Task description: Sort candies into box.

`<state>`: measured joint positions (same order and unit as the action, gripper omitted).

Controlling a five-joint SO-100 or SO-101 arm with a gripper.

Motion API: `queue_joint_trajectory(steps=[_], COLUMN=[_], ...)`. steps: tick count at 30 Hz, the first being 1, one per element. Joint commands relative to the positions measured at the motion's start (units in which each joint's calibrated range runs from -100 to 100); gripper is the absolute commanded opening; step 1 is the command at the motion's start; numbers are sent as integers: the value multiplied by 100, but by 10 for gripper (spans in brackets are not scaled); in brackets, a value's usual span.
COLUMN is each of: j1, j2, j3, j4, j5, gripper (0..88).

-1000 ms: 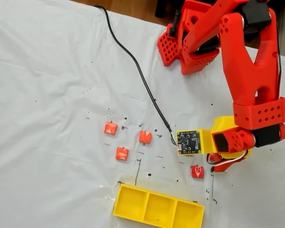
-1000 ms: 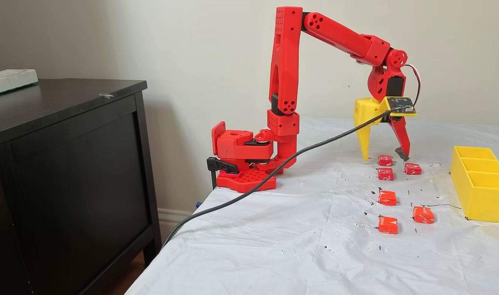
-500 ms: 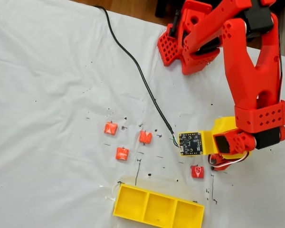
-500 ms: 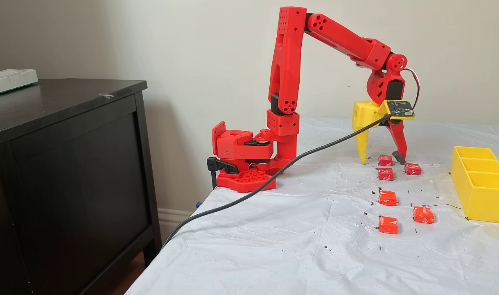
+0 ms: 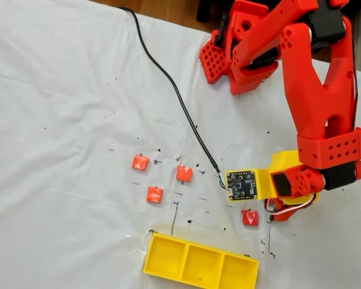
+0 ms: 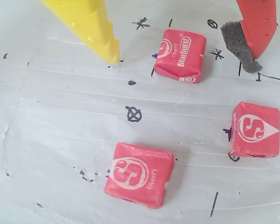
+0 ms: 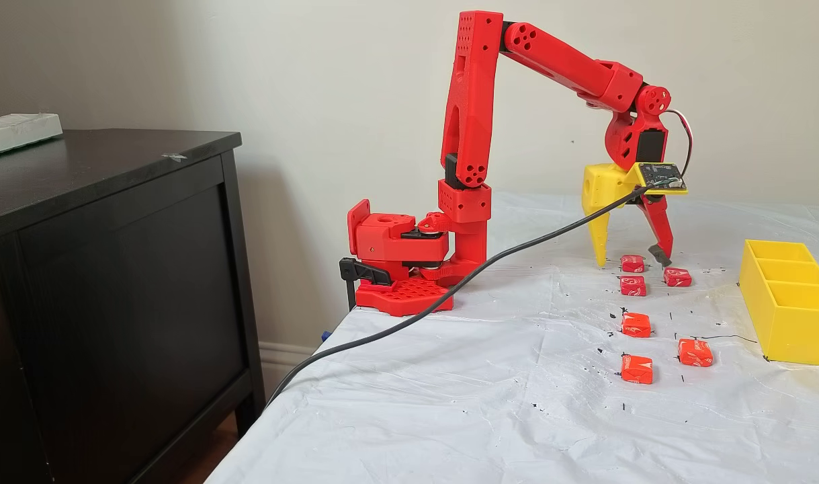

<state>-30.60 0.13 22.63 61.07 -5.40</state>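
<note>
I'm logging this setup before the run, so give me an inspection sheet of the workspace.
Surface: table under a wrinkled white sheet with black pen marks.
Job's things: six candies on the sheet, three deeper red by the gripper, three orange-red nearer the side camera; box with all three compartments empty.
Clutter: nothing seen.
Gripper: gripper open, straddling a red candy, holding nothing.
Cables: black cable running from the wrist camera board off the table edge.
Surroundings: dark cabinet, pale wall.
</note>
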Motion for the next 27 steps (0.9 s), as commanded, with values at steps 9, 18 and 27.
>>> queue_joint_trajectory(steps=[9,18,27], j1=[-20,-38,397], j2=[335,276,-1938], j3=[-219,-310,-337], j4=[-544,-266,111], j5=[127,107,176], gripper=[320,2,2])
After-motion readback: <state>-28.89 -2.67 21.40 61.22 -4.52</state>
